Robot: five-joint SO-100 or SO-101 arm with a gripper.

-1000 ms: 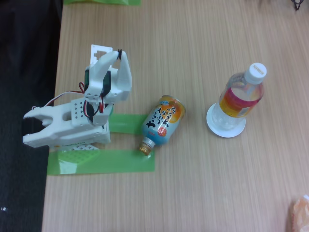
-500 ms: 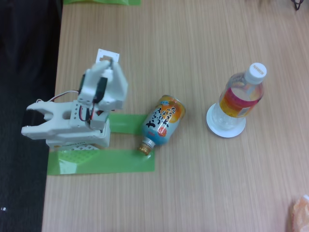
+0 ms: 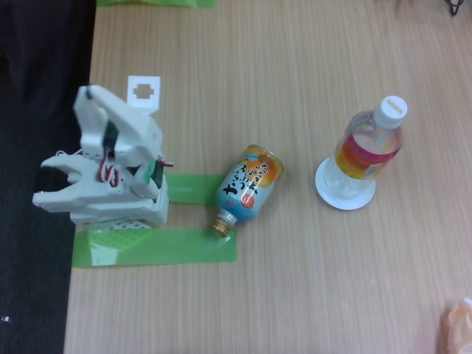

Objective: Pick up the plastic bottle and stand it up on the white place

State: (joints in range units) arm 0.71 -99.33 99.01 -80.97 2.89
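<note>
The clear plastic bottle (image 3: 369, 144) with a white cap and a red, orange and yellow label stands upright on the small round white plate (image 3: 333, 198) at the right of the fixed view. My white arm is folded over its base at the table's left edge. My gripper (image 3: 141, 92) is far to the left of the bottle and touches nothing. From above I cannot make out how its jaws stand.
A blue-and-orange bottle-shaped can (image 3: 251, 184) lies on its side between arm and plate, neck toward the front. Green tape strips (image 3: 188, 247) mark the table beside the base. The table's edge and dark floor lie left. A pale orange object (image 3: 459, 324) shows at bottom right.
The arm's upper links and gripper have swung to the left, back over the base. The bottle, plate and can have not moved.
</note>
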